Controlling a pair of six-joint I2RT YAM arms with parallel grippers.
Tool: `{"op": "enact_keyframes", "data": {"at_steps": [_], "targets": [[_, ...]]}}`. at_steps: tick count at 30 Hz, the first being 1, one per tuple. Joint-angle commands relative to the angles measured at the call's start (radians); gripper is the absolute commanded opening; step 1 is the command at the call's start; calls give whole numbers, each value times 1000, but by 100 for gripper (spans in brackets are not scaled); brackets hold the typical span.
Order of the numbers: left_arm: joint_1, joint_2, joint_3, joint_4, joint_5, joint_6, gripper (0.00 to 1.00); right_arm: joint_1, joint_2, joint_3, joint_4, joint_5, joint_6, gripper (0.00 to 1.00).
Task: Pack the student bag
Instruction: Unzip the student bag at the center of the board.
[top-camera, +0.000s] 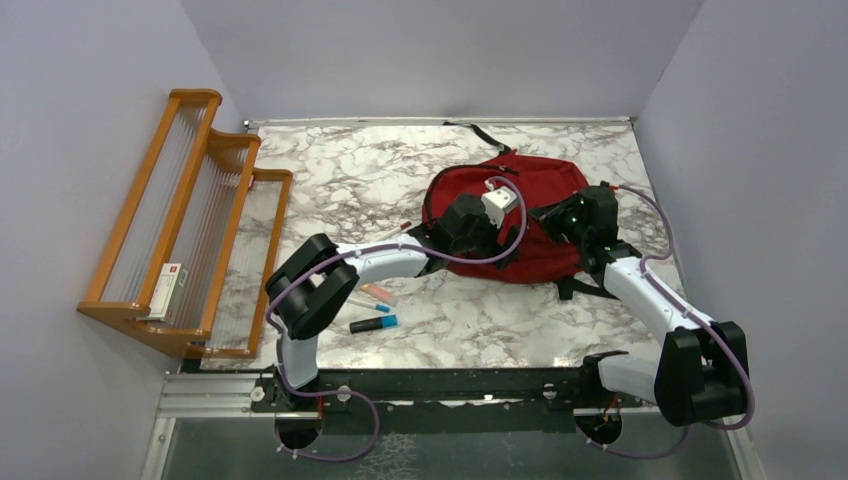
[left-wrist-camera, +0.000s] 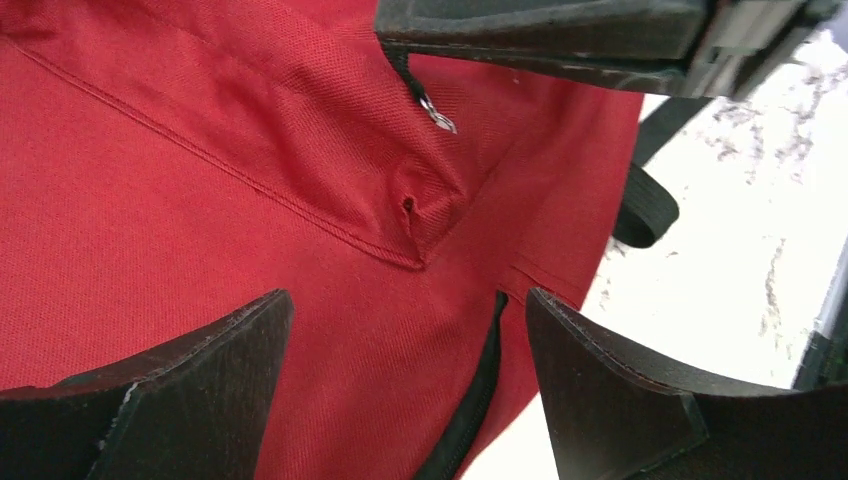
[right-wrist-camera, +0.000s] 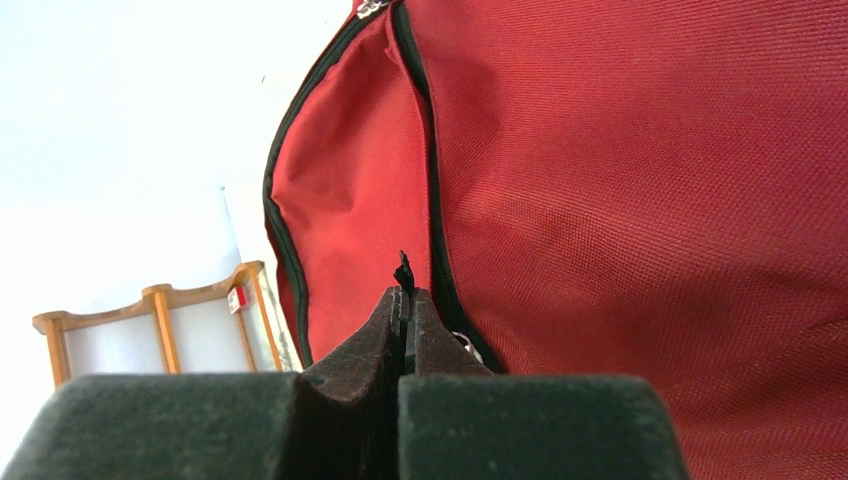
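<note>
Red woven fabric across both wrist views: the student bag (top-camera: 545, 185), lying flat on the marble table (top-camera: 340, 170), toward one o'clock from the table's middle in the top view, with black straps trailing off at twelve and at five o'clock. Left gripper (left-wrist-camera: 405, 300) spread wide, holding nothing. Poised over the bag's nine o'clock side, its black fingers (left-wrist-camera: 200, 370) set either side of a stitched seam, with a black zipper line (left-wrist-camera: 480, 390) running down between them. Contact between fingertips and cloth impossible to judge. Right gripper (right-wrist-camera: 405, 298) pressed fully closed at the bag's three o'clock side, fingertips together, pinching a small black tab (right-wrist-camera: 403, 268) poking out just above them, right beside the zipper track at the edge of a gaping pocket. Off at nine o'clock on the table, a wooden rack (top-camera: 232, 145) against the wall, with a small white-and-red box (top-camera: 170, 290) resting near its six o'clock end. At seven o'clock from the bag, close to the left arm's elbow, a blue marker (top-camera: 372, 324) and an orange pen (top-camera: 378, 293), lying on the marble just apart from each other.
</note>
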Motion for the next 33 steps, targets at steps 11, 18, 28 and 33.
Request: {"op": "enact_keyframes", "data": {"at_steps": [11,18,28,33], "targets": [[-12,114,135,62,-77,26,79,1,-14,36,1,-49,-10,1],[-17,125,128,66,-45,13,48,1,-13,41,-8,-30,-19,1],[-28,105,54,83,-2,1,8,1,27,59,3,20,-32,1],[-36,94,21,88,11,1,0,1,61,97,11,47,-48,1]]}}
